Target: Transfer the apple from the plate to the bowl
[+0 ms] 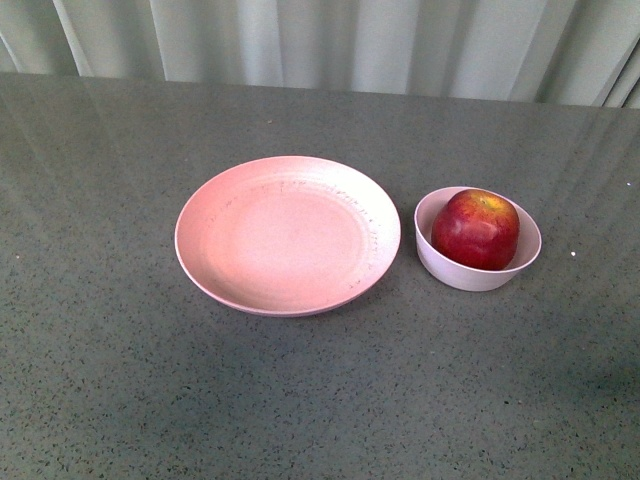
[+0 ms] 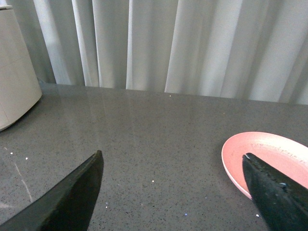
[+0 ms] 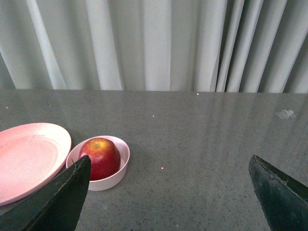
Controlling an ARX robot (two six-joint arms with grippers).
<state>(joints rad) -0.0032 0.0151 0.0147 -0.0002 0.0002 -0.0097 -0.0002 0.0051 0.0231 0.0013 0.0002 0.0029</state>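
Note:
The dark-red apple (image 1: 476, 229) with a yellow-orange patch sits inside the small pale bowl (image 1: 436, 262), which stands just right of the wide pink plate (image 1: 210, 270). The plate holds nothing. Neither arm shows in the front view. In the right wrist view the apple (image 3: 100, 157) in the bowl (image 3: 115, 179) and the plate (image 3: 29, 159) lie ahead; my right gripper (image 3: 168, 166) is open and empty, apart from them. In the left wrist view my left gripper (image 2: 172, 159) is open and empty, with the plate's rim (image 2: 231, 166) beside one finger (image 2: 276, 197).
The grey speckled table (image 1: 320, 400) runs back to a pale curtain (image 1: 330, 40). A white rounded object (image 2: 14, 82) stands at the table's edge in the left wrist view. A small white scrap (image 3: 285, 114) lies on the table in the right wrist view.

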